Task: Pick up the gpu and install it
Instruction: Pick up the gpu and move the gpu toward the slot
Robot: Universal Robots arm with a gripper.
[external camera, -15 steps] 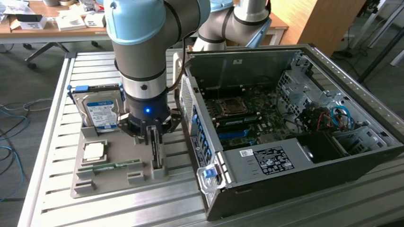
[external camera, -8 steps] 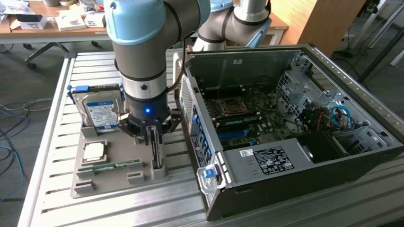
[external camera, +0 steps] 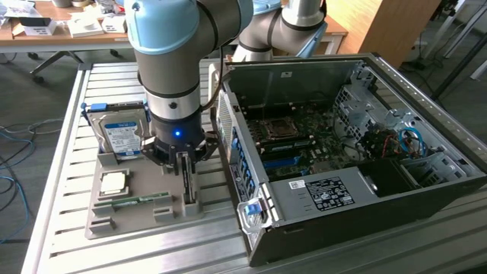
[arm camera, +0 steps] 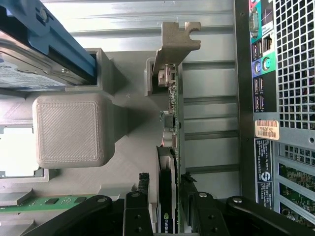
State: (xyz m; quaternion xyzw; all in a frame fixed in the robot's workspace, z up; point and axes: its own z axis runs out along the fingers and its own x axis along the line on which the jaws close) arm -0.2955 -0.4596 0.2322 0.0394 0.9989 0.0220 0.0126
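The gpu (external camera: 188,193) stands on edge in a slot of the grey holder (external camera: 102,225) at the exterior view's left. It is a thin dark card. In the wrist view the gpu (arm camera: 175,113) appears edge-on, its silver end bracket (arm camera: 176,42) at the far end and a black shroud at the near end. My gripper (external camera: 185,166) hangs straight down over the card. In the wrist view my gripper (arm camera: 167,186) is open, its black fingers (arm camera: 143,183) straddling the card's near end with a thin gap on one side. The card still rests in its slot.
The open computer case (external camera: 343,197) lies close on the exterior view's right, motherboard (external camera: 293,142) exposed; its rear port panel (arm camera: 275,73) runs beside the card. The holder also carries a hard drive (external camera: 120,134), a processor (external camera: 114,181) and a green memory stick (external camera: 141,201).
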